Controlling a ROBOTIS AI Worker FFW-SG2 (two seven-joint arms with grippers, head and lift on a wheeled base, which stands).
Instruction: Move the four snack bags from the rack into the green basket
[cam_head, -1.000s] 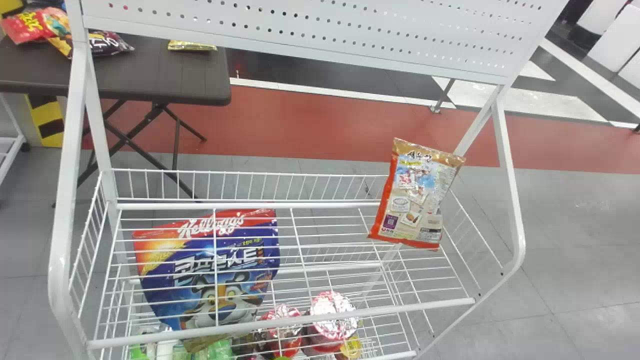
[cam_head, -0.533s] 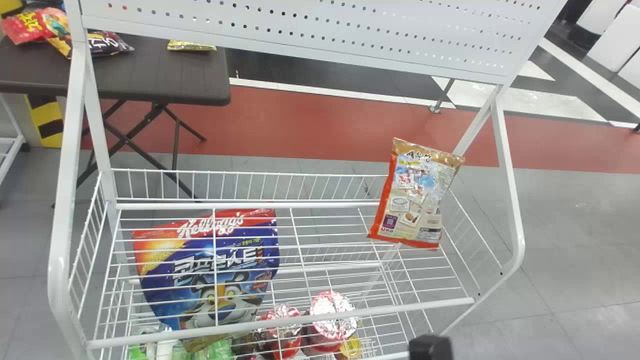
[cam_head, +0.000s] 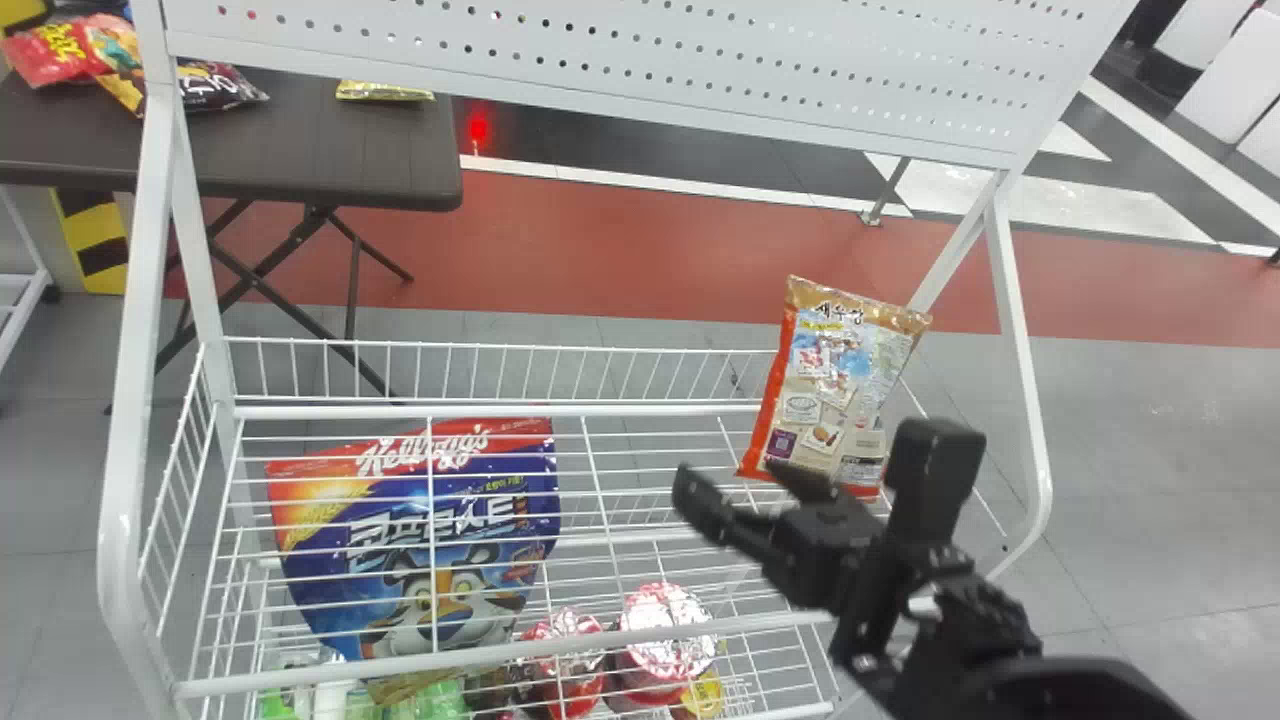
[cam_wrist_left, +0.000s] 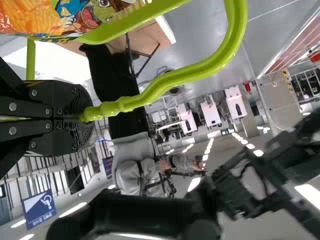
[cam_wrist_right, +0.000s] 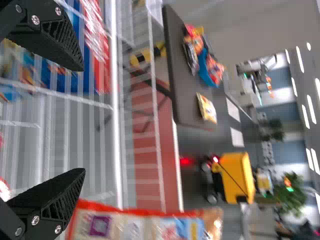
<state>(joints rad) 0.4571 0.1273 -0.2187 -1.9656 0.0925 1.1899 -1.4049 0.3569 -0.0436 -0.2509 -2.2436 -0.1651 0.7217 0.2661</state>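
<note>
Along the near edge, the rack is being bounded by a rail (cam_head: 420, 662); on the right, by a post (cam_head: 1014, 330). Between the orange bag (cam_head: 830, 390) and the blue bag (cam_head: 400, 540), a gap is being left. The orange bag is hanging, tilted, near the rack's right end. The right claw (cam_head: 812, 475) is being held wide near that bag's lower edge; contact cannot be confirmed. In its wrist view, the bag is being presented beside the finger gap.

By the left claw (cam_wrist_left: 85, 117), the handle (cam_wrist_left: 200, 68) of the green basket (cam_wrist_left: 115, 27) is being gripped; packed bags (cam_wrist_left: 30, 17) are being contained there. Below the blue bag, cups (cam_head: 665, 605) are being stored. Beyond the rack, more bags (cam_head: 60, 52) are being supported by a desk (cam_head: 300, 150).
</note>
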